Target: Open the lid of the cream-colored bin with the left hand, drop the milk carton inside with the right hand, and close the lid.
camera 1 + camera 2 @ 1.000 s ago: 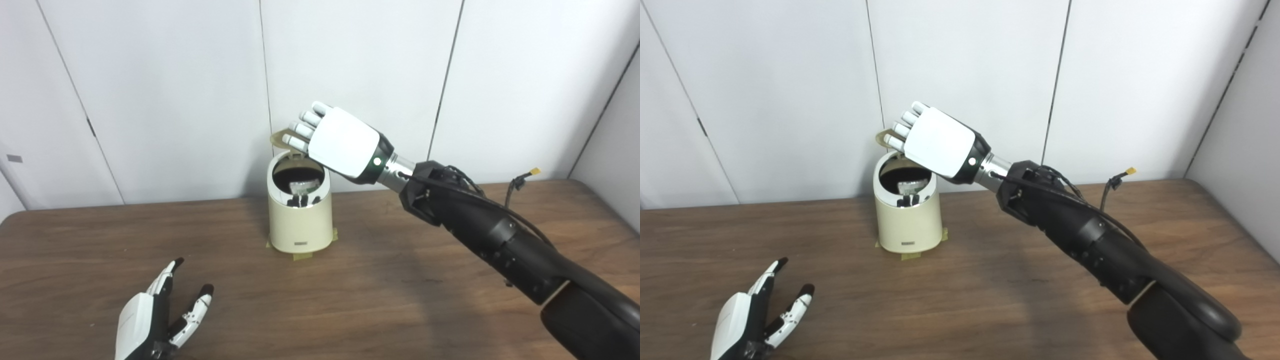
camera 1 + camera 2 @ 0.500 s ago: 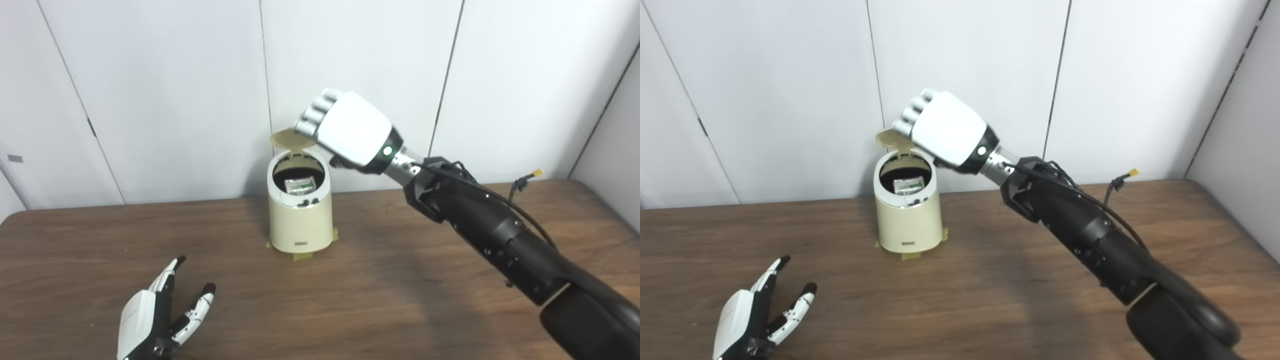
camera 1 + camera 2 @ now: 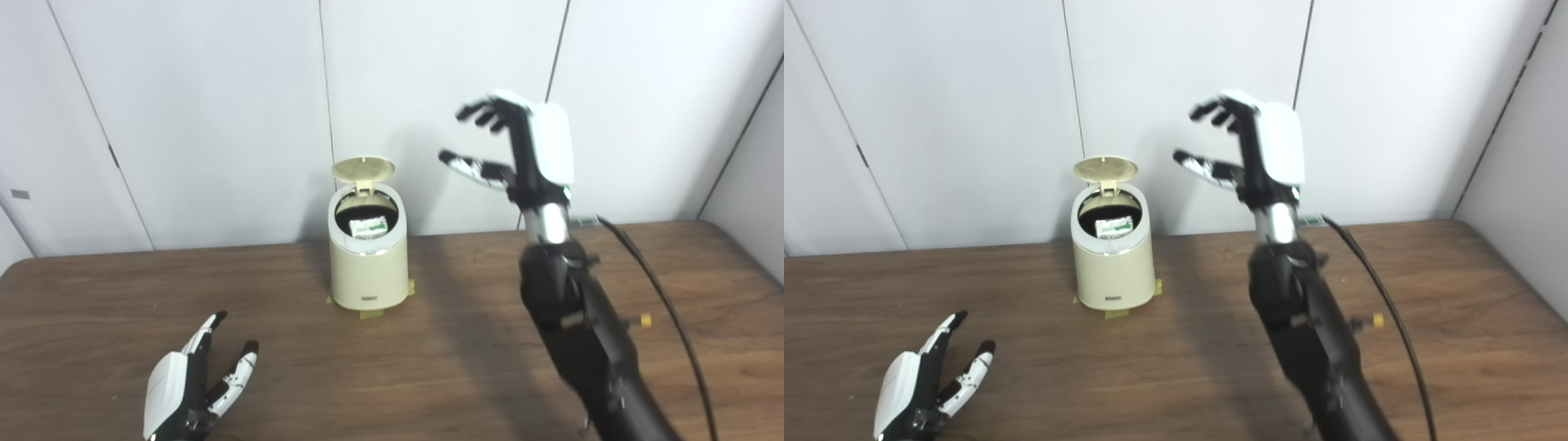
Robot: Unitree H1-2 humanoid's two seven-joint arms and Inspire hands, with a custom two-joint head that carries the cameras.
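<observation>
Left eye view: carton (image 3: 367, 226) sits inside bin (image 3: 367, 269), well below & left of the raised right hand (image 3: 520, 153), whose fingers are spread, holding nothing. Lid (image 3: 362, 168) stands upright on its rear hinge, not yet shut. Left hand (image 3: 187, 392) lies low on table (image 3: 465, 367), fingers apart, empty, bin well ahead & to its right. Lid looks thin, light plastic, prob. stiff; best pushed at its top edge, gently. Bin looks light but seems taped down w/ tape (image 3: 371, 314) at its base. Nothing blocks either hand's reach to lid.
</observation>
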